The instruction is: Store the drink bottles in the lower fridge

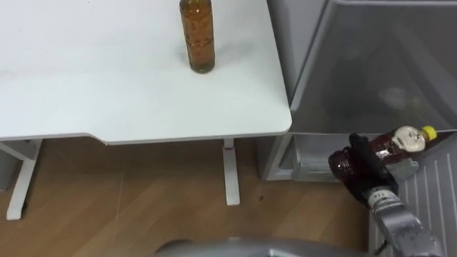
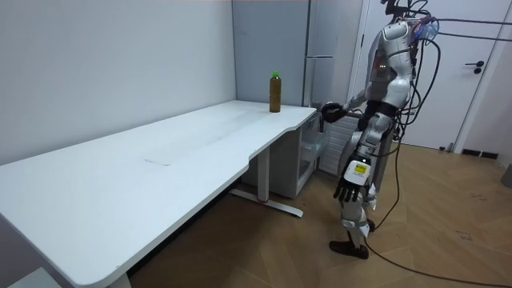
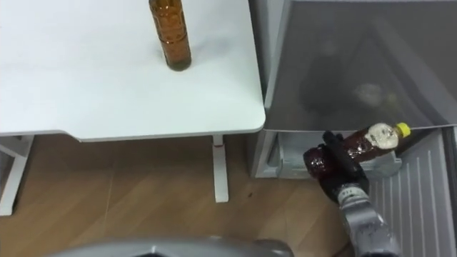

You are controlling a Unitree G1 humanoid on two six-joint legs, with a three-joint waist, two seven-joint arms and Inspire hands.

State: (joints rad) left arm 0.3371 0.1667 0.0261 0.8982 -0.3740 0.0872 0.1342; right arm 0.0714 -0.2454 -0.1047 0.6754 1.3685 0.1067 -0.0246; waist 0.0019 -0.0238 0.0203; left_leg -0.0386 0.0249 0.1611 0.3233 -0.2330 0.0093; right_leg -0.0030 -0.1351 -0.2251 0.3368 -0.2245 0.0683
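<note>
**Q:** Where was the red bottle?

**A:** It lay sideways in the right hand, whose fingers were curled round its body. It was low in front of the fridge, with its yellow cap pointing right.

**Q:** And the rest?

**A:** A brown bottle stood upright on the white table, towards its far right. The left hand hung at the robot's side with its fingers relaxed.
</note>
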